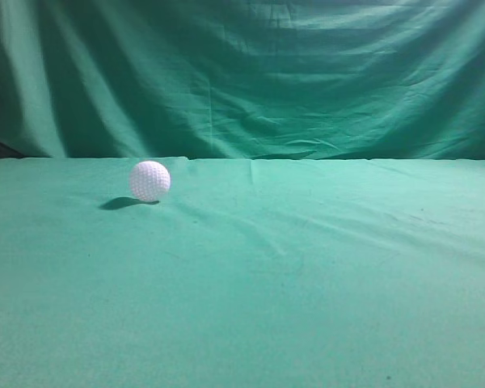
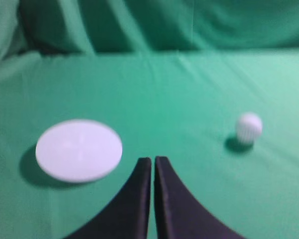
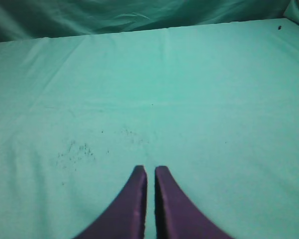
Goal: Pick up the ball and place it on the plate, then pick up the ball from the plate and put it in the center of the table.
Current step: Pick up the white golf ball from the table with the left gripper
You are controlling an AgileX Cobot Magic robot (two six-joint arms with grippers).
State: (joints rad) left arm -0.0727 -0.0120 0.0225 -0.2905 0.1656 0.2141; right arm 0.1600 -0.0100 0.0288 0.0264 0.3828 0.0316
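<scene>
Both pairs of fingers (image 2: 153, 160) (image 3: 150, 169) nearly closed, holding nothing, touching nothing.

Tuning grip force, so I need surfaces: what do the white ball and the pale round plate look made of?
The small white dimpled ball looks like a hard plastic-shelled golf ball, matte, given its regular dimples. The pale flat round plate seems smooth plastic or ceramic; blur leaves that open. Both rest on the wrinkled green cloth table.

Staged studio setup; green backdrop curtain (image 1: 242, 73) behind cloth-covered table (image 1: 307, 283).
</scene>
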